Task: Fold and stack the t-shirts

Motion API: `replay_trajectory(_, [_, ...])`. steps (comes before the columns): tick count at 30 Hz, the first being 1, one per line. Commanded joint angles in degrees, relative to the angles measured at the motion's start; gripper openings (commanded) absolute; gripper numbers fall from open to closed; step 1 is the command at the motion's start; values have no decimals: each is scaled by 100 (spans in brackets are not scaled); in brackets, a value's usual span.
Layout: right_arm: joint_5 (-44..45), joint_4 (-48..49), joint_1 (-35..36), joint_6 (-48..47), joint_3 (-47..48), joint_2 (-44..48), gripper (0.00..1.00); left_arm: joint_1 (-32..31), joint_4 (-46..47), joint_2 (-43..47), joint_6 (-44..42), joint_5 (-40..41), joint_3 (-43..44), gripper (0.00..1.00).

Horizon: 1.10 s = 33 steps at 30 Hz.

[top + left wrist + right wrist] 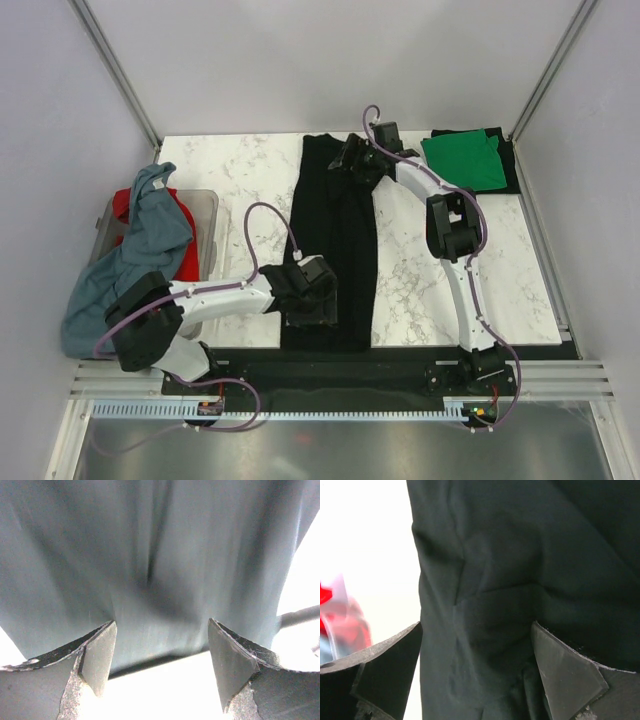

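The grey-blue t-shirt [140, 255] and red t-shirt [122, 207] spill from the bin [208, 210]; we see left gripper [161, 630] and right gripper [477, 630], fingers apart, over the black t-shirt [335, 240].

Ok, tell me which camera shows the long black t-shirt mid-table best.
Top external: the black t-shirt appears whole, a long strip running from the near edge to the far. The right wrist view shows only a creased patch of it; the left wrist view, only blurred greyish cloth close up.

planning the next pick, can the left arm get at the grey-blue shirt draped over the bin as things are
Probably yes. The grey-blue shirt lies on top of the bin, uncovered, on the left arm's own side; the left gripper is open, over the black shirt.
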<state>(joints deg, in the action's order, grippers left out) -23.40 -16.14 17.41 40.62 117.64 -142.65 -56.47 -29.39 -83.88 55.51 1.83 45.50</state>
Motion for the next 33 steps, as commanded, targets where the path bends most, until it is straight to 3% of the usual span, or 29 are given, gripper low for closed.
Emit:
replay_trajectory(1, [724,-935,-168,-783,907,-1060,98,-303,276,-120,611,-139,547,80])
replay_trajectory(5, [345,-900,-168,-967,1988,-1590,98,-365,-154,-51,558,238,767,80])
replay_trajectory(9, [20,-847,-168,-1381,1965,-1389,98,-444,-603,370,514,643,891,80])
replay_trajectory(14, [221,-1013,-141,-1846,1368,-81,98,-646,-1217,934,584,1056,1040,80])
replay_trajectory(19, [1346,-1997,-150,-2277,1463,1341,98,-646,-1947,1557,584,1715,1075,81])
replay_trajectory(21, [1583,-2304,-115,-2243,1008,1835,98,-637,-2149,1751,619,1882,936,82])
replay_trajectory(25, [2241,-2639,69,-1859,-835,3720,98,-637,-2212,2269,970,1971,418,81])
replay_trajectory(26, [2278,-2631,113,-1682,-1971,4101,98,-637,-2203,2444,1058,1971,294,81])
replay_trajectory(28, [2278,-2307,350,-1260,-3276,5310,98,-629,-2037,2569,1199,1962,-57,80])
replay_trajectory(29, [2252,-2167,595,-797,-4519,5692,98,-629,-1975,2604,1217,1945,-154,80])
replay_trajectory(33, [2305,-1490,1553,330,-6891,7501,96,-629,-1527,2675,1121,1901,-514,78])
